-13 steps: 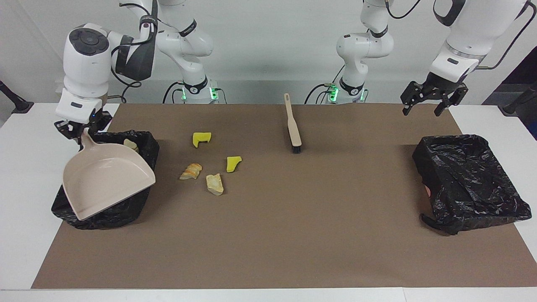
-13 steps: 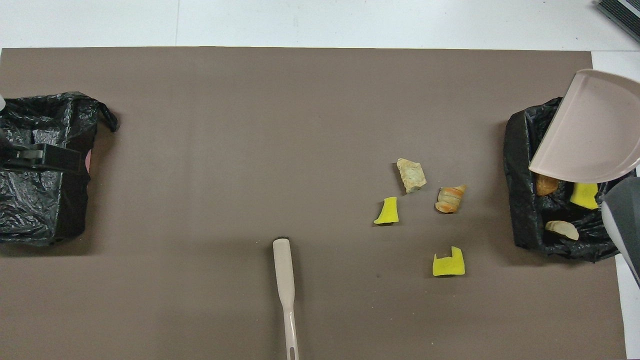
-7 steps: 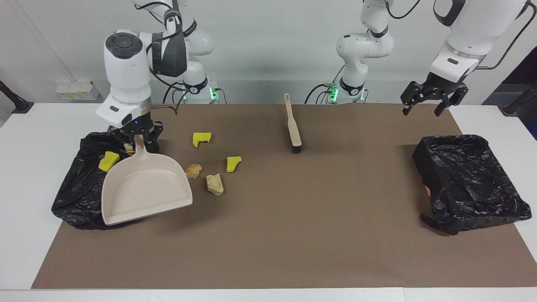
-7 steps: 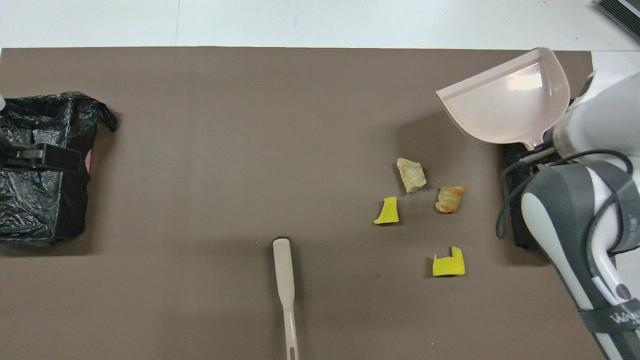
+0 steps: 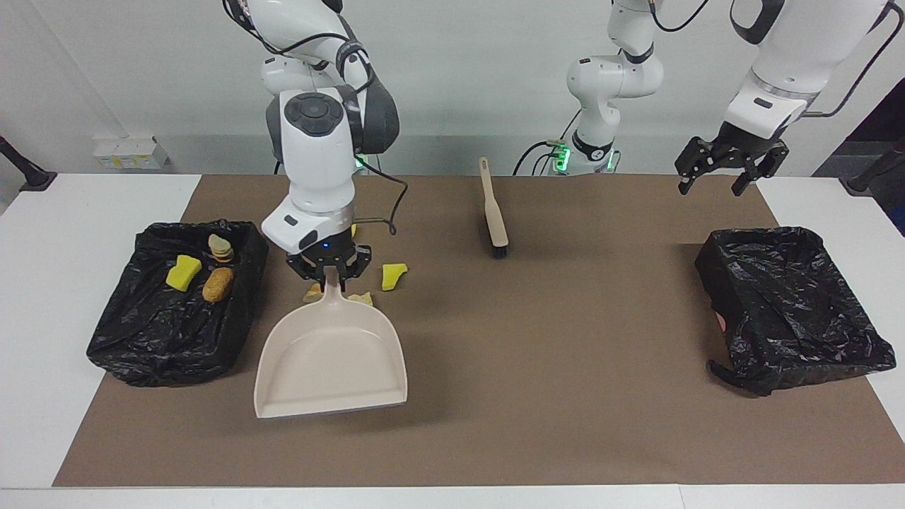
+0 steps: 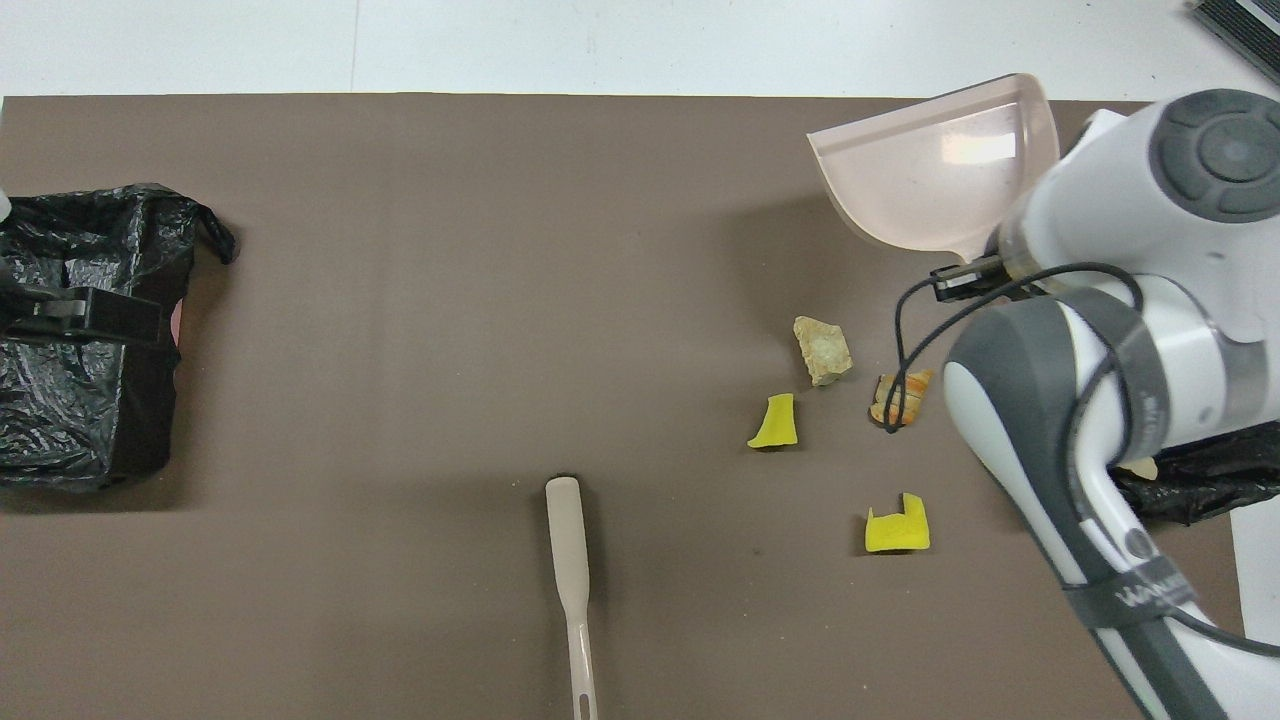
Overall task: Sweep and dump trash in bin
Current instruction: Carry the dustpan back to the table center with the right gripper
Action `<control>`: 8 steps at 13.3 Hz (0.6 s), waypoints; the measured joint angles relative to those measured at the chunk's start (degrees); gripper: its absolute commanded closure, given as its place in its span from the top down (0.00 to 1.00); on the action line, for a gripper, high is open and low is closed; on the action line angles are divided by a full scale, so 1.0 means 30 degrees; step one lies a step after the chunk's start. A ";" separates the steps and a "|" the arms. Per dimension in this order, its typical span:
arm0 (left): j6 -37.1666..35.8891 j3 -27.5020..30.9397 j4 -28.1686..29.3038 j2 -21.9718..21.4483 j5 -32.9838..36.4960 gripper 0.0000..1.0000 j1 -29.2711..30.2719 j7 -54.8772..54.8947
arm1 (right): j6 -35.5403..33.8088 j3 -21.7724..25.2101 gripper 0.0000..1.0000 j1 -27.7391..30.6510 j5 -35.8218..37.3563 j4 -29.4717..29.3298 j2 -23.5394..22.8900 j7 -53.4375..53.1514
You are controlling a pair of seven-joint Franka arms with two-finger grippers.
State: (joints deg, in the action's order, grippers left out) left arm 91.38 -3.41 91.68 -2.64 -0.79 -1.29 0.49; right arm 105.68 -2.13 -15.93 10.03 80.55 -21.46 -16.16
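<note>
1. Trash (image 5: 394, 276): four chunks lie on the brown mat (image 5: 565, 318), three in the black bin (image 5: 177, 311).
2. Right gripper (image 5: 329, 270) clamps the dustpan (image 5: 332, 360) handle above the mat.
3. Left gripper (image 5: 728, 172) hangs spread wide, waiting near the other bin (image 5: 792, 304).

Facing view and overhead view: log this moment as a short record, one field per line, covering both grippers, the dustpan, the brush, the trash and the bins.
right gripper: shut on the dustpan handle, over the loose trash
dustpan: held off the mat, pan empty
left gripper: open, waiting above the bin at the left arm's end
brush: lying on the mat, untouched
trash on mat: four chunks
trash in other bin: three chunks
</note>
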 measured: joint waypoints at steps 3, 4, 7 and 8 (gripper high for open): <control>0.0000 0.0000 0.0000 0.0000 0.0000 1.00 0.0000 0.0000 | -0.0944 -0.0364 0.00 -0.1286 -0.0182 -0.3149 -0.2526 -0.2701; 0.0000 0.0000 0.0000 0.0000 0.0000 1.00 0.0000 0.0000 | -0.0946 -0.0820 0.00 -0.1389 -0.0247 -0.3662 -0.3137 -0.3172; 0.0000 0.0000 0.0000 0.0000 0.0000 1.00 0.0000 0.0001 | -0.0945 -0.1848 0.00 -0.2391 -0.0341 -0.4795 -0.4778 -0.5751; 0.0000 0.0000 0.0000 0.0000 0.0000 1.00 0.0000 0.0000 | -0.0941 -0.1893 0.00 -0.3179 -0.0348 -0.5240 -0.5399 -0.6829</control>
State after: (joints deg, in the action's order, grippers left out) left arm 91.38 -3.41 91.68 -2.64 -0.79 -1.29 0.49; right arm 102.85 -7.81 -25.47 8.99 64.83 -37.66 -36.65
